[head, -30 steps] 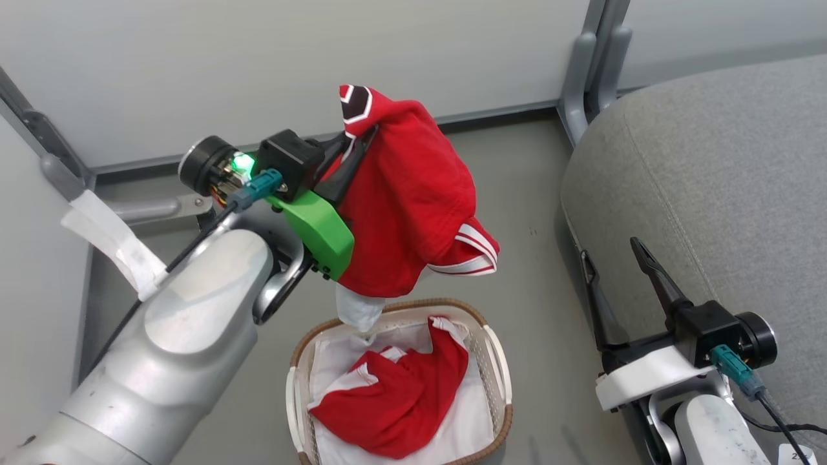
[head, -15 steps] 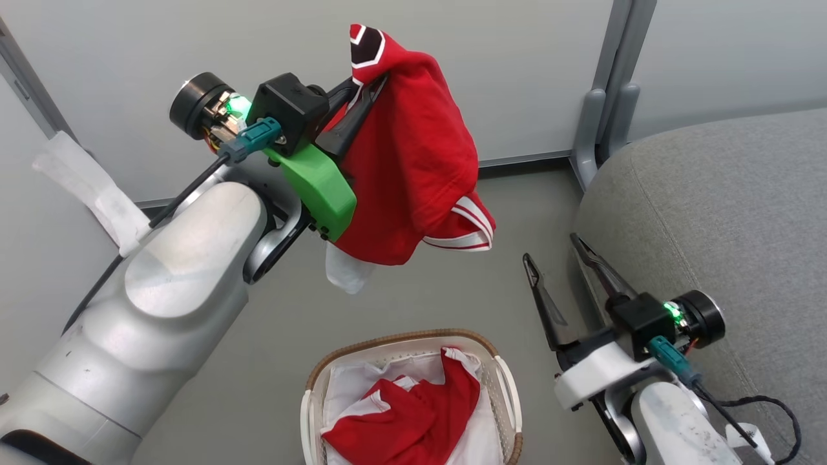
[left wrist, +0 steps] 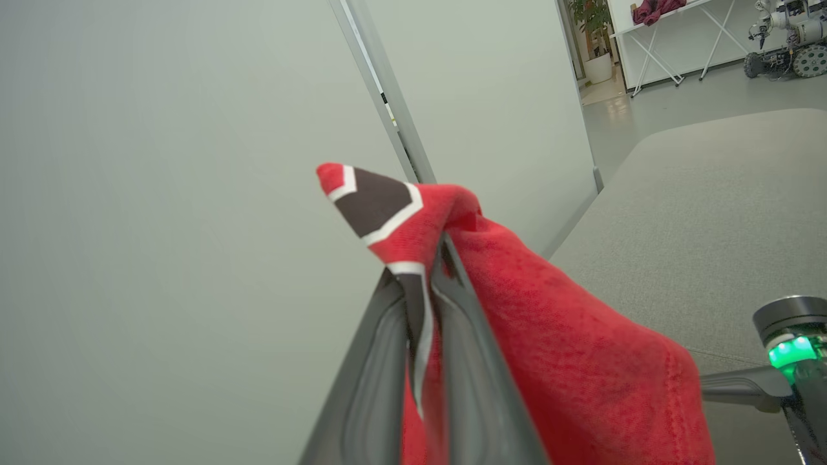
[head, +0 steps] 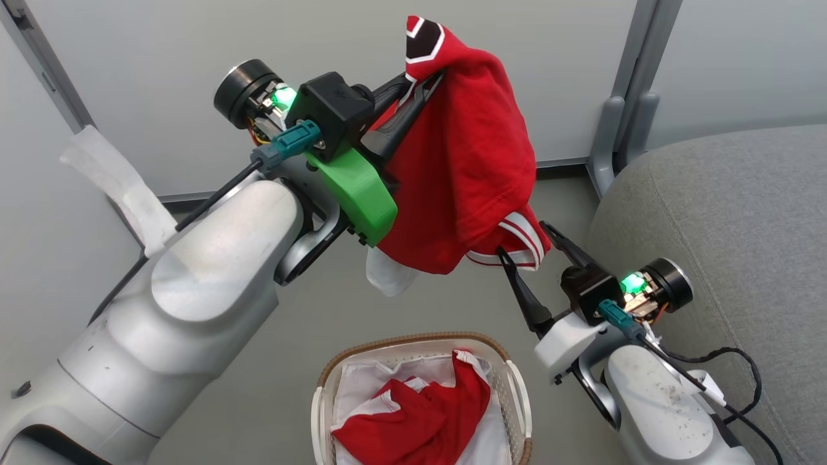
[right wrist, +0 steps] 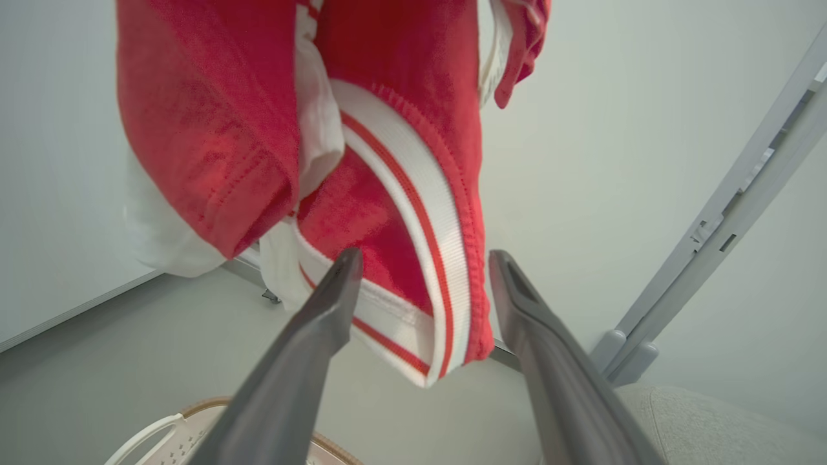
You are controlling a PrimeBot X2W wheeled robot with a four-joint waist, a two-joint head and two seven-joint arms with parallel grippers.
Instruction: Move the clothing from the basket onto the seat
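Note:
My left gripper (head: 413,106) is shut on the top corner of the red clothing (head: 465,174), beside its black-and-white mark, so the garment hangs well above the basket (head: 413,340). In the left wrist view the left gripper (left wrist: 423,271) pinches the clothing (left wrist: 555,349) tightly. My right gripper (head: 524,242) stands open at the hanging white-striped hem. In the right wrist view the right gripper (right wrist: 423,258) has that hem of the clothing (right wrist: 394,213) between its spread fingers, which have not closed on it. A second red garment (head: 420,429) lies in the basket. The grey seat (head: 730,219) is on the right.
A white sheet (head: 362,387) lines the basket. Pale partition panels close the back and left, with a grey post foot (head: 614,142) beside the seat. A white strip (head: 123,187) sticks out from my left arm. Grey floor (head: 452,310) lies between basket and seat.
The camera has tilted up, so the basket sits lower in the picture. My right gripper has swung from beside the seat up to the striped hem. The left gripper stays shut on the clothing.

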